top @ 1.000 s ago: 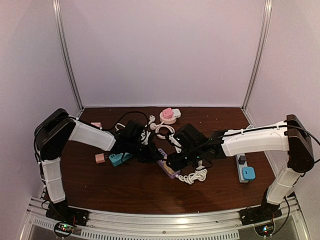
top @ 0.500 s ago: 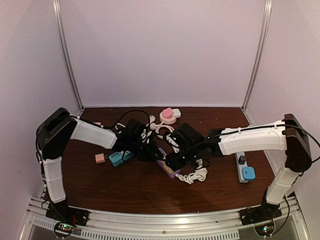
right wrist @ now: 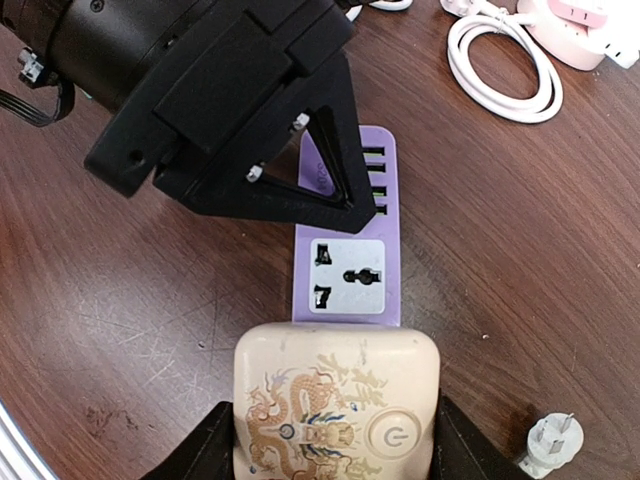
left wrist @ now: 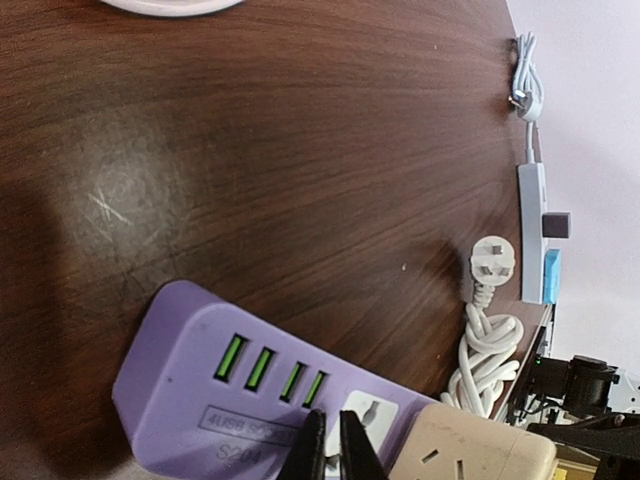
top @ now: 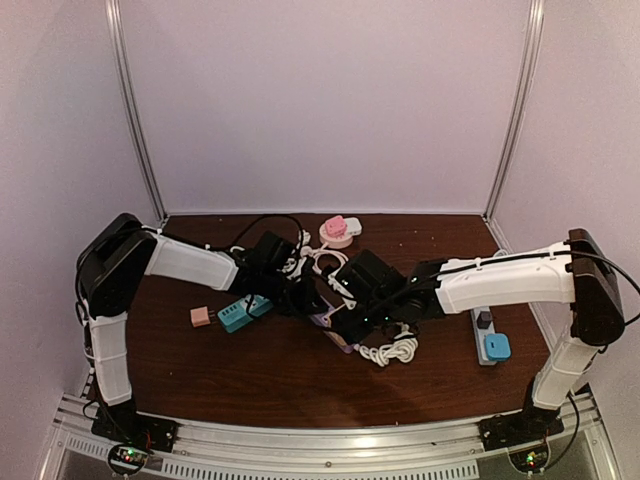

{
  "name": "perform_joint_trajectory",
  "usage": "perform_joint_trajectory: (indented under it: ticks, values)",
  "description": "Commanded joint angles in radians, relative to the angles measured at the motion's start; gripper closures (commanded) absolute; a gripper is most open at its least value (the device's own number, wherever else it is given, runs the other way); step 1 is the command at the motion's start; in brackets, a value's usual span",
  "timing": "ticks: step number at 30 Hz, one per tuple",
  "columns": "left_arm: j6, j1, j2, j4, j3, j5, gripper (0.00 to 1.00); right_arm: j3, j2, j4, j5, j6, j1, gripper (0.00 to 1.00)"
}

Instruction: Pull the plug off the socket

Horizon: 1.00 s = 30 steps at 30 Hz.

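Observation:
A purple power strip [right wrist: 348,215] with green USB ports lies on the dark wooden table; it also shows in the left wrist view [left wrist: 200,400] and the top view [top: 325,320]. A cream plug with a dragon pattern [right wrist: 335,405] sits in the strip's near end, also seen in the left wrist view [left wrist: 470,450]. My right gripper [right wrist: 335,440] is shut on the cream plug, one finger on each side. My left gripper [left wrist: 325,455] is shut, its tips down on the strip's top by the white socket. In the top view both grippers [top: 305,300] [top: 352,315] meet over the strip.
A coiled white cable with a plug [top: 390,350] lies just right of the strip. A white strip with a blue plug [top: 488,338] lies at the right edge. A teal strip [top: 243,312], a small pink plug [top: 200,316] and a pink-white round socket [top: 337,231] lie left and behind.
My left gripper has moved slightly at the purple strip. My right gripper with the cream plug and strip has turned slightly.

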Motion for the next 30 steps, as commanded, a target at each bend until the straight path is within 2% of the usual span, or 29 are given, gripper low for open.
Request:
perform_joint_trajectory:
  ticks: [1, 24, 30]
  values:
    - [0.030, 0.013, 0.081, -0.197, -0.043, -0.121, 0.92, 0.070, -0.035, 0.058, 0.083, -0.012, -0.009, 0.52]
    - [0.047, 0.013, 0.080, -0.216, -0.068, -0.152, 0.92, 0.054, -0.049, 0.067, -0.084, 0.082, -0.142, 0.53]
    - [0.049, 0.013, 0.082, -0.215, -0.067, -0.159, 0.91, 0.059, -0.056, 0.063, -0.071, 0.062, -0.134, 0.53]
